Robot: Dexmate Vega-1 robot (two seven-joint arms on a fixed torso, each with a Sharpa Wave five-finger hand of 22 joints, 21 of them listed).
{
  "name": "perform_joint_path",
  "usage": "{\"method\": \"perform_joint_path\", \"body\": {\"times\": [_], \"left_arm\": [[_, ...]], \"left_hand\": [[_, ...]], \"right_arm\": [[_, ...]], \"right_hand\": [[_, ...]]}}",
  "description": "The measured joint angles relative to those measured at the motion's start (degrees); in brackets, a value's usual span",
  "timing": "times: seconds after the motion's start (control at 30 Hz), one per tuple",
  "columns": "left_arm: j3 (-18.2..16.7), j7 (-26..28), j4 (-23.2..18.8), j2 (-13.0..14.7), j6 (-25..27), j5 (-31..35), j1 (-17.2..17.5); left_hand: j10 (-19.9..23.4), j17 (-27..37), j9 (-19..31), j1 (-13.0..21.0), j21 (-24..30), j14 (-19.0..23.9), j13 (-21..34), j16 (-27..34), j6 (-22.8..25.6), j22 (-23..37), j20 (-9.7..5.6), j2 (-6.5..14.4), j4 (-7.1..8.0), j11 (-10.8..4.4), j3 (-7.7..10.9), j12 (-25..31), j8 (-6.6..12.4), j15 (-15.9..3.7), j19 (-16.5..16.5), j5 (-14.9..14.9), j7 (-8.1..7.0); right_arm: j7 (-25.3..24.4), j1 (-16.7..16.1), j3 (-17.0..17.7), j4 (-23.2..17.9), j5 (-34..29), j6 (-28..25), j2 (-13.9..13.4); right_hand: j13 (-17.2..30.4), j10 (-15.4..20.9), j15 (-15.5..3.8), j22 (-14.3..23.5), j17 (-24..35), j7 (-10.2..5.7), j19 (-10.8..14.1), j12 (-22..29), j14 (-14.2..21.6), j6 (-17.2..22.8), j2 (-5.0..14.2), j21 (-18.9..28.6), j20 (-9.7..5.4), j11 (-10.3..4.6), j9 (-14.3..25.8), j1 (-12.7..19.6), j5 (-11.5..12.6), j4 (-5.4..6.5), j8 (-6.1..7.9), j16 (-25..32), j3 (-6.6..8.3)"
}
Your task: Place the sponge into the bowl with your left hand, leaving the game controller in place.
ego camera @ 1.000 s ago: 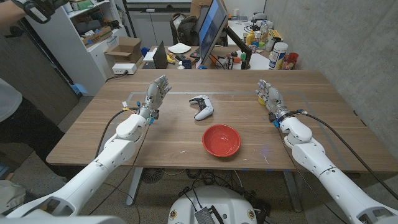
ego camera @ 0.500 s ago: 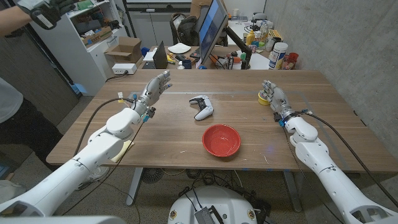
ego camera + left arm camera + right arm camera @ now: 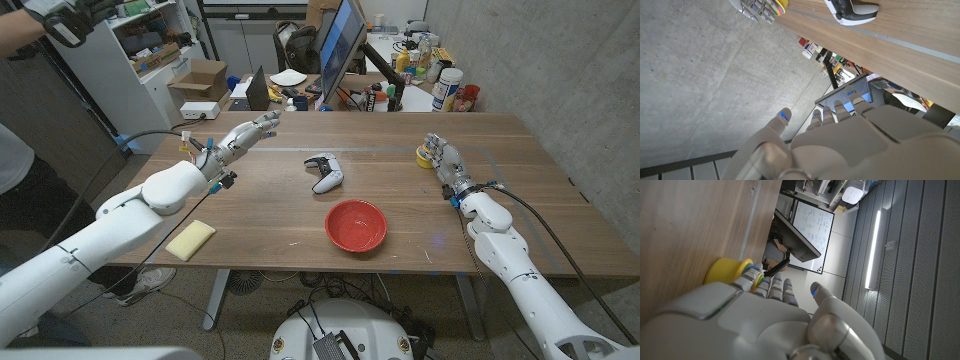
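A: Four items are sitting on the wooden table. Where is the sponge lying?

B: Sponge, pale yellow, is lying near the front left corner of the tabletop, beside the left forearm and well apart from the bowl.

A: Bowl?

B: Bowl, red, is standing near the middle of the front edge, with nothing showing inside it. Game controller, white and black, is lying just behind it, toward the middle of the tabletop.

A: Fourth item?

B: Small yellow object is sitting toward the back right, touching or just beside the right hand's fingers; I cannot tell which.

A: Left hand?

B: Left hand is hovering above the back left part of the tabletop, fingers stretched out and apart, gripping nothing.

A: Right hand?

B: Right hand is standing by the yellow object, fingers extended level toward the back and slightly apart, nothing in its grasp.

A: Anything around the table?

B: Monitor and a clutter of bottles are standing beyond the back edge.
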Motion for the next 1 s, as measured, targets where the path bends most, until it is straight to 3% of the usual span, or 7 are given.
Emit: {"method": "perform_joint_path", "body": {"times": [0.17,0.43,0.7,0.9,1.0], "left_arm": [[-5.18,-0.08,-3.28,2.98,-0.78,2.51,4.89],[-14.24,-2.14,-6.57,3.98,-2.3,6.44,12.47],[-22.52,-6.58,-9.16,2.61,-3.38,12.33,18.07],[-28.37,-11.03,-12.02,1.04,-4.38,21.3,21.56],[-30.86,-13.67,-13.2,-0.4,-5.98,27.23,22.83]], "left_hand": [[0.0,0.0,0.0,0.31,0.0,0.31,0.0,0.0,0.0,0.0,-0.59,0.02,-0.34,0.0,0.35,0.0,0.0,-0.31,0.01,0.0,0.0],[0.62,0.01,0.0,1.39,0.0,0.31,0.29,0.0,0.49,0.0,-0.59,0.63,-1.26,-0.59,0.8,0.0,0.0,-0.32,0.01,0.0,-0.53],[1.15,0.01,0.29,2.35,0.0,0.92,0.28,-0.43,-0.76,0.01,-1.36,0.99,-2.89,-1.13,0.46,-0.01,0.0,-0.92,0.18,-0.61,-2.18],[0.81,0.01,0.29,2.97,-0.51,1.01,0.28,-0.45,-2.8,0.01,-3.44,0.82,-4.95,-2.47,-0.84,-0.23,-0.27,-1.66,0.62,-1.05,-3.58],[0.57,0.02,0.29,3.08,-0.51,1.16,0.28,-0.45,-2.8,0.01,-3.45,0.67,-5.33,-2.71,-1.23,-0.23,-0.27,-1.81,0.63,-1.46,-3.58]], "right_arm": [[-0.59,-0.58,0.22,-1.1,-0.69,-0.24,0.65],[-2.19,-1.14,0.12,-2.39,-1.93,-0.58,1.55],[-4.16,-1.78,-0.46,-3.46,-2.99,-0.63,2.41],[-5.79,-2.23,-0.87,-4.18,-3.62,-0.59,3.08],[-6.55,-2.32,-1.1,-4.23,-3.84,-0.41,3.53]], "right_hand": [[0.0,0.0,0.0,0.0,0.23,0.0,0.0,0.0,0.0,0.0,0.0,0.0,0.0,0.0,0.0,0.0,0.0,0.0,0.0,0.0,0.0],[0.0,0.0,0.0,0.0,0.28,0.0,0.0,0.0,0.0,0.0,0.0,0.0,0.0,0.0,0.0,0.0,0.0,0.02,0.0,0.0,-0.03],[-0.01,0.0,0.0,-0.01,0.27,0.0,0.0,0.0,0.0,0.0,0.0,0.0,0.0,0.0,0.0,0.0,0.0,0.25,0.0,0.39,-0.25],[-0.01,0.0,0.0,-0.01,0.27,0.0,0.0,0.0,0.0,0.0,-0.31,0.0,0.0,0.0,0.0,-0.31,0.0,0.43,0.0,0.39,-0.44],[-0.01,0.0,0.0,-0.01,0.27,0.0,0.0,0.0,0.0,0.0,-0.31,0.0,0.0,0.0,-0.01,-0.34,0.0,0.59,0.0,0.39,-0.6]]}}
